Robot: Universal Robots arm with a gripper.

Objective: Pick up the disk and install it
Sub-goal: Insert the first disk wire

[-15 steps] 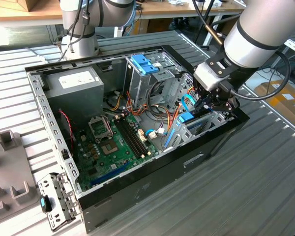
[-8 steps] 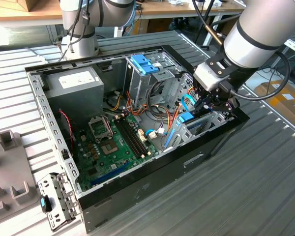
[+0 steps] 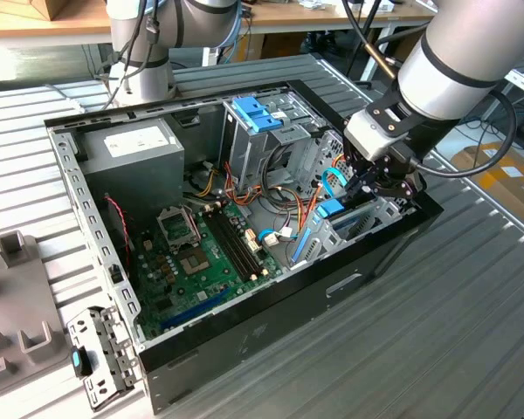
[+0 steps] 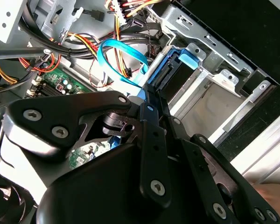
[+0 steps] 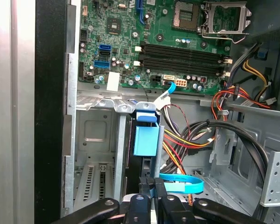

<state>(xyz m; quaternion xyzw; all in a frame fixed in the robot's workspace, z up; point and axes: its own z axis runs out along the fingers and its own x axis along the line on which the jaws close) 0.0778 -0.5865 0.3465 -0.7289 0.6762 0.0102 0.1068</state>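
Observation:
The disk [image 5: 145, 137] stands on edge in the metal drive cage [image 5: 95, 135] at the corner of the open computer case [image 3: 271, 288]. Its light-blue carrier tab [image 4: 186, 58] points toward the motherboard. In the exterior view the disk [image 3: 330, 208] sits low in the cage on that view's right. My gripper [image 5: 150, 186] comes down from above, its two black fingers close together on the disk's upper edge. In the second wrist view my gripper [image 4: 151, 95] reaches the carrier's end, and in the exterior view my gripper [image 3: 367, 188] hangs over the cage.
A green motherboard [image 3: 201, 253] covers the case floor. The grey power-supply box [image 3: 135, 148] and a darker-blue latch [image 3: 253, 113] lie at the back. A blue flat cable [image 4: 116, 60] and bundled wires [image 5: 191, 135] run beside the cage. A loose metal bracket [image 3: 100, 353] lies outside the case.

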